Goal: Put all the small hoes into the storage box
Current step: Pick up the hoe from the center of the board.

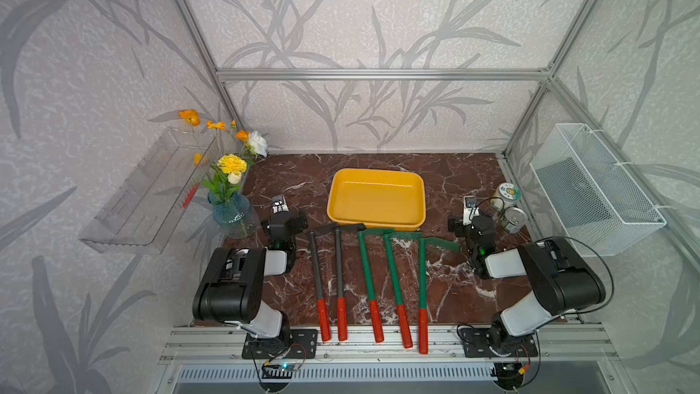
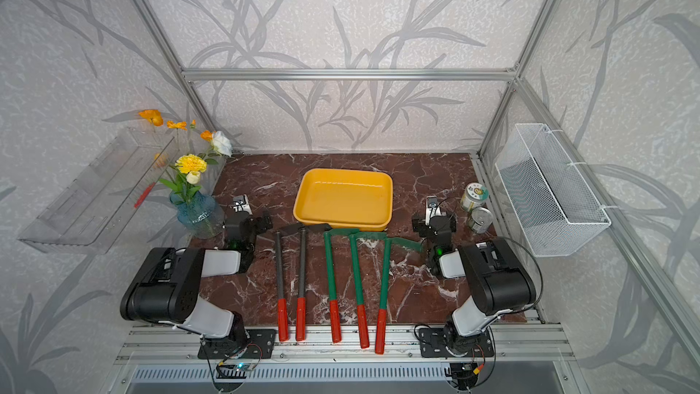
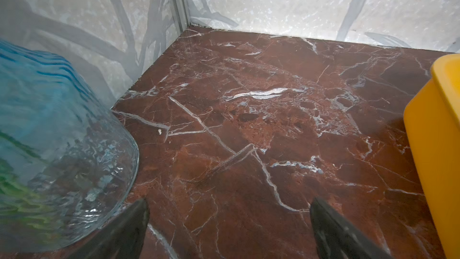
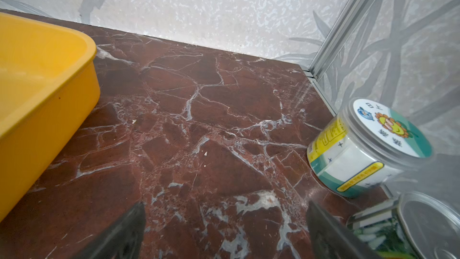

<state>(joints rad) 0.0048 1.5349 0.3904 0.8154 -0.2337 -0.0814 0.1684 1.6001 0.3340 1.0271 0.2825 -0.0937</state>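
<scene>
Five small hoes [image 1: 316,269] lie front-back, heads twd storage box [image 1: 375,198]; L end effector [image 3: 229,204], R end effector [image 4: 225,205] open.

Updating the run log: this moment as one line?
phase: not started | left gripper: open, empty | right gripper: open, empty | hoes: on table, untouched | storage box: empty

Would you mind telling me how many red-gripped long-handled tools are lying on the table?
5. All lie side by side in front of the yellow tray, grips toward the robot: two grey-shafted ones on the robot's left, three green-shafted ones on its right. None seems hidden.
</scene>
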